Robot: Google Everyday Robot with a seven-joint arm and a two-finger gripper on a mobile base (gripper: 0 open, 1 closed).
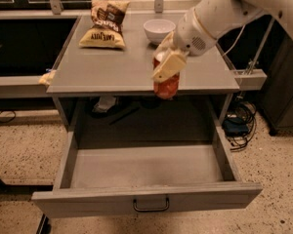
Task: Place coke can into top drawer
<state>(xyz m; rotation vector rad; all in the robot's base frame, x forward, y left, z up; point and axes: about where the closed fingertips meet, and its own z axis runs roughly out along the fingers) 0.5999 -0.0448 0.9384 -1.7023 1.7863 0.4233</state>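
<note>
**Can at the worktop's near edge, drawer open below**

Your pincer point(169, 66) is pinching the can point(166, 86) by its upper half. One cream finger lies across the front of it, and the red body shows beneath. The can hangs at the near edge of the worktop point(112, 67), right of centre. Its base seems to overlap that edge, so I judge it lifted rather than standing. The bowl point(158, 29) sits on the far side behind the arm, and the chip bag point(106, 24) is at the far left. Neither is in your way.

The drawer point(146, 199) is pulled out on the near side, below the worktop. Its grey floor is bare, and its handle point(151, 204) sits at the middle of the front panel.

The step in hand is the carry: you have the grasp and the lift, but the can is not yet over the drawer floor.

For the next move, as I read it:
- Bring the can nearward until it is past the worktop lip and above the open floor.
- Lower it upright.
- Aim for the near half of the drawer, since the far part lies tucked under the worktop and your wrist would meet the edge there.
- Don't drift left or right as you go, because the right drawer wall is well to the right of the can's present line.
- Spread the pincer only when the base is on the floor or just above it, so the can doesn't tip.
</note>
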